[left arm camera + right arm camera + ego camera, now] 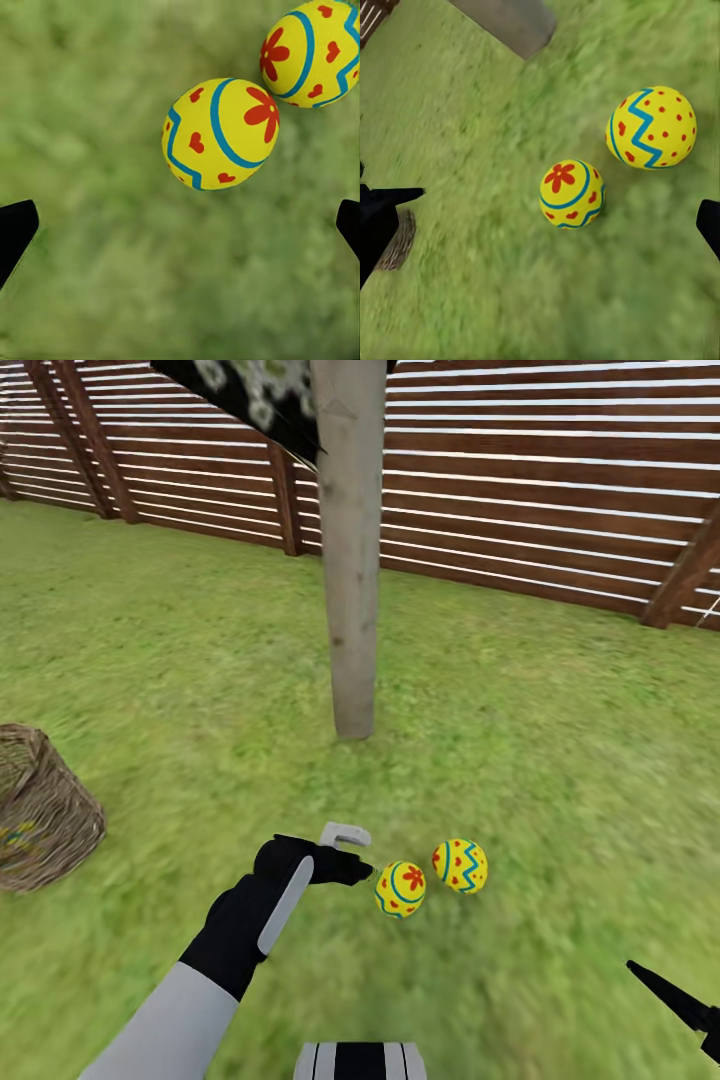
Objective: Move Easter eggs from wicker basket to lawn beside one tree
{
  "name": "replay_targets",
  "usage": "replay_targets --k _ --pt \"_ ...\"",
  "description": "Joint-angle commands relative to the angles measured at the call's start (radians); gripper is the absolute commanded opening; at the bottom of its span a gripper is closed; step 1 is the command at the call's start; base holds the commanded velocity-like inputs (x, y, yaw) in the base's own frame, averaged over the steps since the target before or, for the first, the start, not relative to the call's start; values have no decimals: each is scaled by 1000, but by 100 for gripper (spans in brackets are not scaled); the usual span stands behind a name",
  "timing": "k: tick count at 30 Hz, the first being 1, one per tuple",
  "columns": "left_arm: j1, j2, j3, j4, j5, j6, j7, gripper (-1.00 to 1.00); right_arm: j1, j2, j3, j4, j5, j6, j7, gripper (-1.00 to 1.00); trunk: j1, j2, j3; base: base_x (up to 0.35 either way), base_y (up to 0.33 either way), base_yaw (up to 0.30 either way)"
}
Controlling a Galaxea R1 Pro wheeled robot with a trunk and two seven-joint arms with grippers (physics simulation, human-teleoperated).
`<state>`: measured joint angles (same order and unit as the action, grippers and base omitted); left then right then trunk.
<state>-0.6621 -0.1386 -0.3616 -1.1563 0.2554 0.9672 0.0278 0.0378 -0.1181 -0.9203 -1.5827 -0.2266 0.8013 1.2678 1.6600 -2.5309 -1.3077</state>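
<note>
Two yellow Easter eggs lie on the lawn (560, 760) a little in front of the tree (350, 560). One egg (400, 888) (221, 135) (572, 193) has red flowers. The other egg (460, 865) (311, 49) (652, 127) has a blue zigzag. My left gripper (362, 855) (180, 229) hangs open just left of the flowered egg, with nothing between its fingers. Open and empty too, my right gripper (680, 1005) (540, 225) hovers to the right of the eggs. The wicker basket (40, 810) (401, 240) stands at the left; a small yellow and green decoration is on its outside.
A brown slatted fence (520, 490) runs along the back of the garden. Dark speckled foliage (250, 395) hangs by the trunk's top. Open grass stretches between the basket and the tree and to the right of the eggs.
</note>
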Motion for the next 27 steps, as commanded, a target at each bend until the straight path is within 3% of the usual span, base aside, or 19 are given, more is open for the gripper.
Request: replay_targets --k 1,27 --pt "-1 0 0 0 4 4 3 100 1 0 0 0 -5 7 -1 100 -1 0 3 0 0 256" --pt "-1 0 -1 -1 2 4 5 100 1 2 6 0 -5 7 -2 100 -12 6 104 0 0 283"
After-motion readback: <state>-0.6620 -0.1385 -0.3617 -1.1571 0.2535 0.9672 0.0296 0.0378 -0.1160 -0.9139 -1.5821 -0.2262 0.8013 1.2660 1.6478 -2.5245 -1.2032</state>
